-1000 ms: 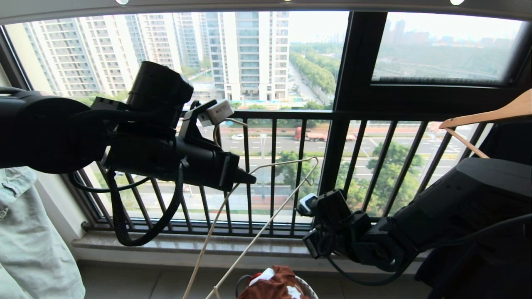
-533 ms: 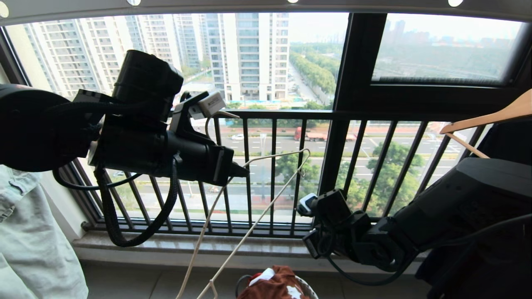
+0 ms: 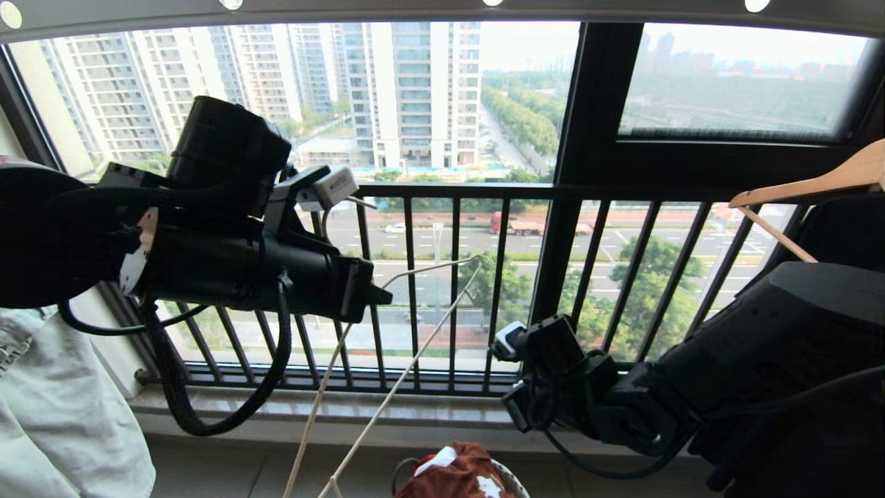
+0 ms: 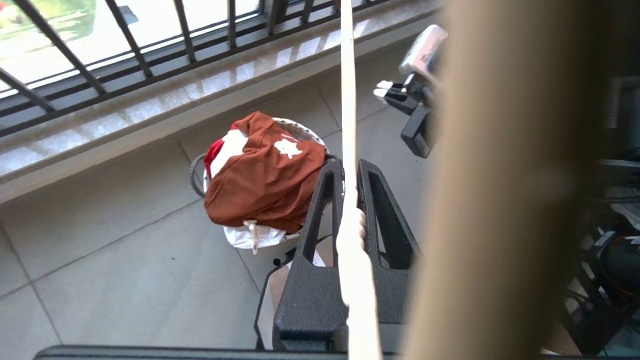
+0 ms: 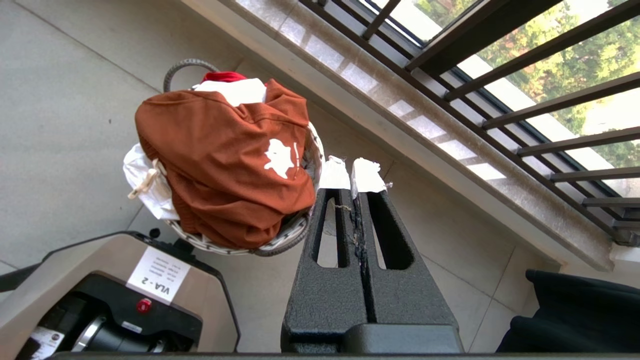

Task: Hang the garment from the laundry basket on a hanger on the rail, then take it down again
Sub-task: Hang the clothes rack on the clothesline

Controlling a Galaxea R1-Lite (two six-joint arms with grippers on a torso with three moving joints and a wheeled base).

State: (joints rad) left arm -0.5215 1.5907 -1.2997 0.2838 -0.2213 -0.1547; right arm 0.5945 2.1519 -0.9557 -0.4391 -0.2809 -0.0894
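The left pincer (image 3: 380, 296), at centre left of the head view, is clamped on 1 thin arm of the hanger (image 3: 387, 401), whose cream wire slants down toward the lower centre, carried level to the left. The garment (image 3: 460, 474) lies heaped over the laundry basket (image 5: 285, 237) at the bottom centre, not yet taken. The right pincer (image 5: 350, 176) hovers just beside the basket, closed and empty, judged ready to collect it.

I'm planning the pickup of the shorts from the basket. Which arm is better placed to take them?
Probably the right. The right gripper is shut on nothing and hangs beside the laundry basket holding the garment. The left gripper is shut on the hanger, higher up.
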